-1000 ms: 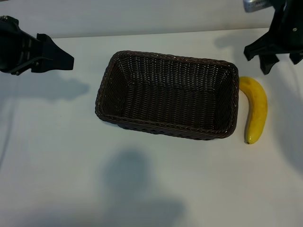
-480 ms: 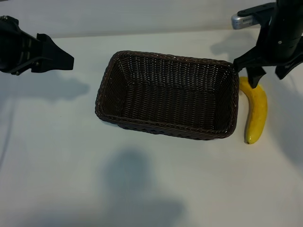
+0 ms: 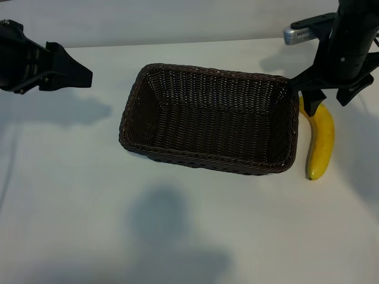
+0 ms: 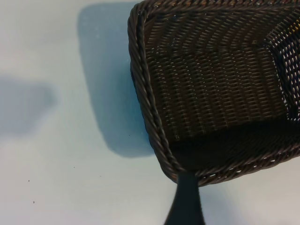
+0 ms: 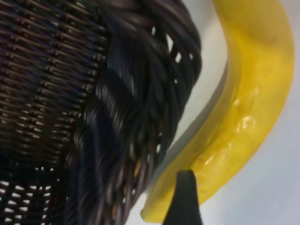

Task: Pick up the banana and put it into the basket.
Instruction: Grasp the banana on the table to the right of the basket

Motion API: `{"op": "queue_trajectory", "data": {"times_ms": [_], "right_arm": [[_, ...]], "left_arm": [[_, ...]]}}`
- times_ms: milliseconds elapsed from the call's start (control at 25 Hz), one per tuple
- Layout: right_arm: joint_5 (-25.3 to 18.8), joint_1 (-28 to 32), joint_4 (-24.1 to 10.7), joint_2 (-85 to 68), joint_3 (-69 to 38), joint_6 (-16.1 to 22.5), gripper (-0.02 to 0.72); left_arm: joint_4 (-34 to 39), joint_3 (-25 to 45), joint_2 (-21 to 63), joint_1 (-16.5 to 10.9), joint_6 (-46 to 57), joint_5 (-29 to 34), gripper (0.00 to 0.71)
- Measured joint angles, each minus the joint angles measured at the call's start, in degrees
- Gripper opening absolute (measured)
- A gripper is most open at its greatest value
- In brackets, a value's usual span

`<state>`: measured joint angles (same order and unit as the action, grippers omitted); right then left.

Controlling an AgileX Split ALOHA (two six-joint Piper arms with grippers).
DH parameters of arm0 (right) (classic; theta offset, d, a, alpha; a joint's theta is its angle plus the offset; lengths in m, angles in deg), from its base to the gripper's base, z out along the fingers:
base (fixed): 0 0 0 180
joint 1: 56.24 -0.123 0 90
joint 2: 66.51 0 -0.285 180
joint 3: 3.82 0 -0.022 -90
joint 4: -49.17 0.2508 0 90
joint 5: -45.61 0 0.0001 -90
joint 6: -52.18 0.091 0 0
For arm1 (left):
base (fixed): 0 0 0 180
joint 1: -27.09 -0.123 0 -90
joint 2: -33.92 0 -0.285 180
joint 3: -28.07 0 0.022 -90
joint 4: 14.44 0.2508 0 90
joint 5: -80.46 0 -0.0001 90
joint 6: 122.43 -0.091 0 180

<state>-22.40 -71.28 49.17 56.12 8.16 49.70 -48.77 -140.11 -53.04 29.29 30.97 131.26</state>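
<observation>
The dark brown woven basket [image 3: 207, 158] lies in the middle of the white table, nothing inside it. The yellow banana [image 3: 321, 142] lies on the table just beyond the basket's right end, curving along it. My right gripper [image 3: 329, 98] hovers open over the banana's far end, one finger on each side, holding nothing. In the right wrist view, one dark fingertip [image 5: 185, 199] overlaps the banana [image 5: 248, 93] beside the basket's braided rim [image 5: 122, 117]. My left gripper [image 3: 71, 74] is parked open at the far left, away from the basket [image 4: 150, 117].
White tabletop [image 3: 177, 236] stretches in front of the basket, with soft shadows on it. The basket's right wall stands very close to the banana, leaving only a narrow gap. The table's far edge runs behind both arms.
My right gripper has come down and shifted left, from the top right corner to over the banana's far end. The left arm, basket and banana have not moved.
</observation>
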Motion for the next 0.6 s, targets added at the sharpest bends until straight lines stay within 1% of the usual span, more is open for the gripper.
{"op": "queue_trajectory", "data": {"times_ms": [80,200,280,360,520,600], "right_arm": [[0.79,0.0,0.0,0.48,-0.9,-0.27,0.605],[3.94,0.0,0.0,0.54,-4.3,-0.86,0.605],[5.12,0.0,0.66,0.59,-6.32,-1.11,0.605],[7.44,0.0,0.99,0.59,-7.86,-1.23,0.605],[8.93,0.0,1.04,0.59,-9.29,-1.23,0.605],[10.48,0.0,1.35,0.59,-9.29,-0.79,0.605]], "left_arm": [[0.0,0.0,0.0,0.0,0.0,0.0,0.611],[0.0,0.0,0.0,0.0,0.0,0.0,0.611],[0.0,0.0,0.0,0.0,0.0,0.0,0.611],[0.0,0.0,0.0,0.0,0.0,0.0,0.611],[0.0,0.0,0.0,0.0,0.0,0.0,0.611],[0.0,0.0,0.0,0.0,0.0,0.0,0.611]]}}
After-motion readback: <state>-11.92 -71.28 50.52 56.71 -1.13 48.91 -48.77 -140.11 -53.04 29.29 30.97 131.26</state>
